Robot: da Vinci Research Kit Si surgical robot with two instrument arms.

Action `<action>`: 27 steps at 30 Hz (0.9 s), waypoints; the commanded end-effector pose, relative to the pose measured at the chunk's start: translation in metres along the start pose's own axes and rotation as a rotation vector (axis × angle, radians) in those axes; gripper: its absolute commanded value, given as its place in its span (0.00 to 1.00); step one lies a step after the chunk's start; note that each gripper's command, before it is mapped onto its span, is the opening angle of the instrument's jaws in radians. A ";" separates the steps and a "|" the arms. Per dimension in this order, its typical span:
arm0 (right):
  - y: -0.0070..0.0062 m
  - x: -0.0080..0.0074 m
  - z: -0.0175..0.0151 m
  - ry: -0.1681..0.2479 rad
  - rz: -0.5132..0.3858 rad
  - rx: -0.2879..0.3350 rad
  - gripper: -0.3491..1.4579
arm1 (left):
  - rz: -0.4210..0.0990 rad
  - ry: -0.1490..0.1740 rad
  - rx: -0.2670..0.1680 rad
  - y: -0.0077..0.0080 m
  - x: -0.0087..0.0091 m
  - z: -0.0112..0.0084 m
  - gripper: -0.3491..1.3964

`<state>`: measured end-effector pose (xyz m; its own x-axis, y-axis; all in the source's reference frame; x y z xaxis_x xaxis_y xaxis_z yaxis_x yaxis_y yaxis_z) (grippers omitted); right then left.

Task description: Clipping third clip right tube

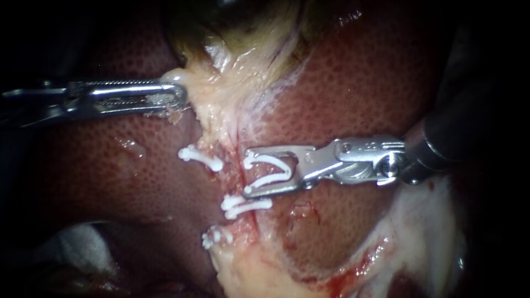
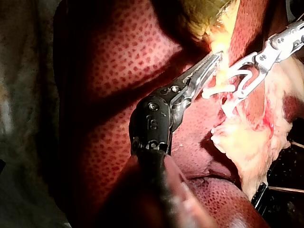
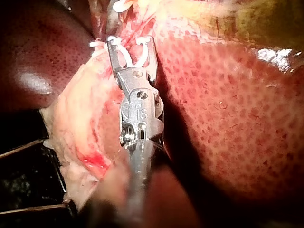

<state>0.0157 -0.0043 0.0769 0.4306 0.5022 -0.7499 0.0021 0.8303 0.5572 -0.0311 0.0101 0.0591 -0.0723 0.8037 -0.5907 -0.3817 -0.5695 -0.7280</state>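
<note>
My right instrument [image 1: 247,172] comes in from the right, its jaws spread wide and holding an open white clip [image 1: 268,159] from both sides. The clip's mouth sits at the reddish right tube [image 1: 239,144], just above a closed clip [image 1: 245,205] on that strand. Another closed clip [image 1: 216,236] lies lower, and one [image 1: 201,157] sits on the left tube. My left instrument [image 1: 179,96] is shut on pale tissue [image 1: 190,77] below the gallbladder [image 1: 232,16], holding it to the left. In the right wrist view the clip [image 3: 124,54] spans the jaws [image 3: 130,42].
Dark red liver [image 1: 359,83] surrounds the strand on both sides. Pale fatty tissue with a bloody edge [image 1: 353,265] lies at the lower right. White gauze [image 1: 77,243] shows at the lower left.
</note>
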 end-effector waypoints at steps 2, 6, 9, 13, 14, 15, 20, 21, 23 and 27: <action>0.0002 -0.0001 0.0003 0.000 0.006 -0.004 0.47 | 0.000 -0.001 -0.002 0.0001 0.0000 0.0000 0.00; 0.0007 -0.0001 0.0007 0.007 0.026 -0.008 0.47 | -0.001 -0.001 -0.001 0.0002 0.0000 0.0000 0.00; 0.0010 0.0000 0.0009 0.023 0.050 0.000 0.47 | -0.001 -0.001 -0.001 0.0002 0.0000 0.0000 0.00; 0.0009 0.0001 0.0011 0.064 0.091 0.037 0.47 | -0.001 -0.001 -0.001 0.0002 0.0000 0.0000 0.00; 0.0009 0.0002 0.0011 0.073 0.102 0.048 0.47 | 0.000 -0.001 -0.001 0.0002 0.0000 0.0000 0.00; 0.0009 0.0002 0.0011 0.082 0.113 0.059 0.47 | 0.000 -0.001 -0.001 0.0002 0.0000 0.0000 0.00; 0.0009 0.0005 0.0012 0.129 0.164 0.118 0.47 | 0.000 -0.001 -0.001 0.0001 0.0000 0.0000 0.00; 0.0009 0.0005 0.0012 0.137 0.168 0.126 0.47 | 0.000 -0.001 -0.001 0.0001 0.0000 0.0000 0.00; 0.0009 0.0005 0.0012 0.144 0.181 0.141 0.47 | -0.001 -0.001 -0.001 0.0000 0.0000 0.0000 0.00; 0.0008 0.0006 0.0013 0.163 0.209 0.177 0.47 | -0.001 -0.001 -0.001 -0.0001 0.0000 0.0000 0.00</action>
<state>0.0171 -0.0037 0.0774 0.2832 0.7089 -0.6460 0.0982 0.6486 0.7548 -0.0311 0.0102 0.0592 -0.0732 0.8038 -0.5904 -0.3808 -0.5696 -0.7284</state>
